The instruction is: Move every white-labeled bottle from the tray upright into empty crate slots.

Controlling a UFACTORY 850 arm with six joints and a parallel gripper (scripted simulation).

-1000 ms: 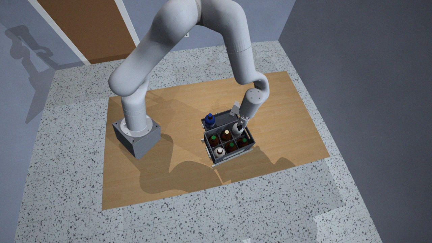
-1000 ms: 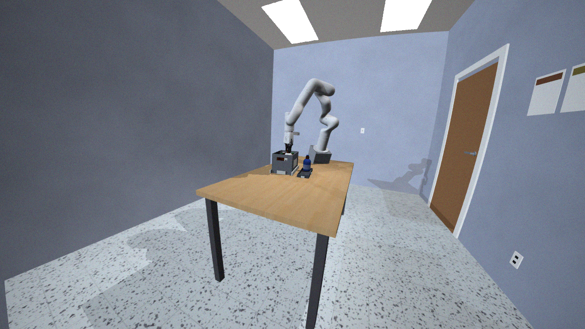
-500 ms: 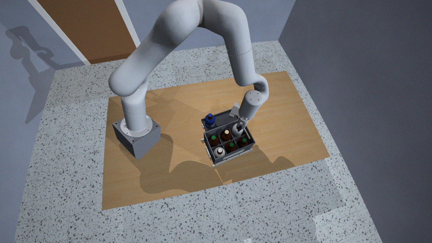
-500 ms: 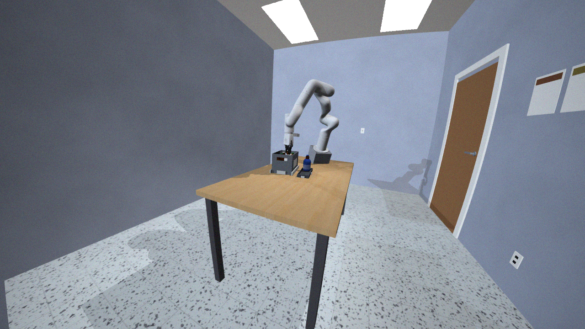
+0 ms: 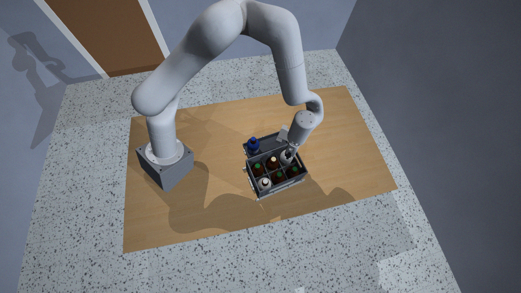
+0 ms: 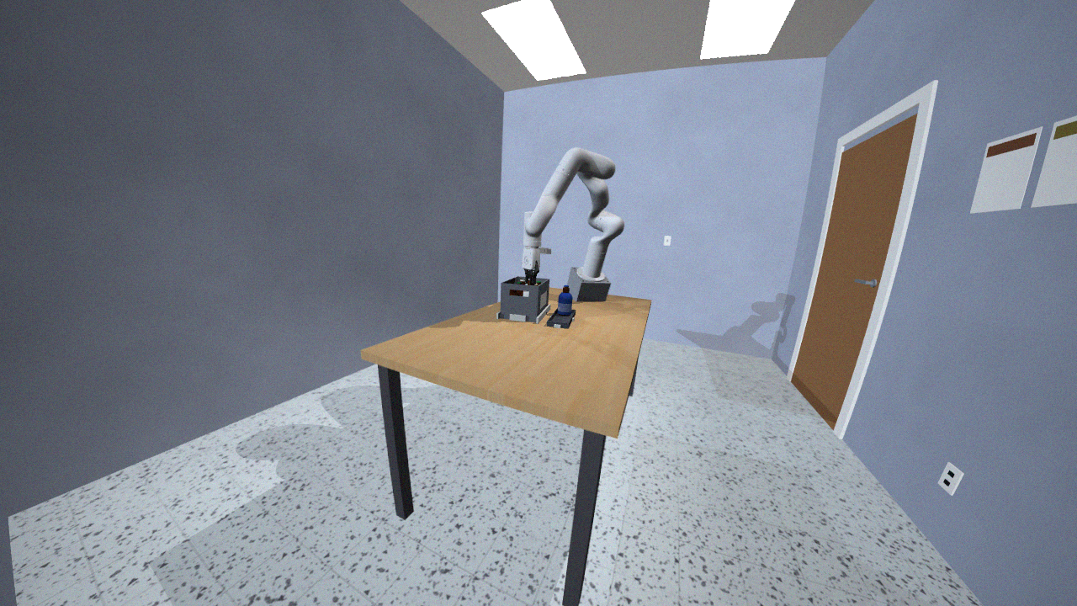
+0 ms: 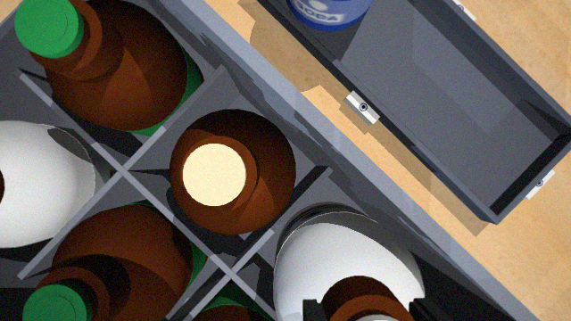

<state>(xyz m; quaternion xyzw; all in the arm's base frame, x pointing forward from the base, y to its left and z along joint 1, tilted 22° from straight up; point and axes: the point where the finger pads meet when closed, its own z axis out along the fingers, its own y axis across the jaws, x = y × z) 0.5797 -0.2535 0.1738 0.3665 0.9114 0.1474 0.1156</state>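
- The jaws are shut on the neck of a white-labeled bottle (image 7: 345, 263), which hangs straight below the gripper (image 5: 288, 154) with its long axis vertical, already sunk into a corner slot of the crate (image 5: 302, 165) on the side nearest the tray.
- The coming move, as I judge it, turns on this one relation: the bottle stands square inside its slot, the white body close to the crate's outer wall and to the dividers, so the jaws need only part and lift straight up along that same axis. Whether the base already rests on the crate floor cannot be told.
- The held bottle shows a smooth white label wrapped round a brown glass shoulder and neck; the black fingers flank the neck at the bottom edge of the wrist view.
- In the next slot of the crate stands a brown bottle with a cream cap (image 7: 214, 175), round and glossy; beyond it are brown bottles with green caps (image 7: 49, 28) and green labels, and a second white-labeled bottle (image 7: 40, 183) in a slot on the crate's far side.
- The crate is grey, with thin crossed dividers forming six slots, all now occupied.
- Just beside the crate on the wooden worktop (image 5: 346, 145) lies the dark grey tray (image 7: 451, 111), a shallow rectangular trough, bearing only a blue bottle (image 5: 253, 144) at one end.
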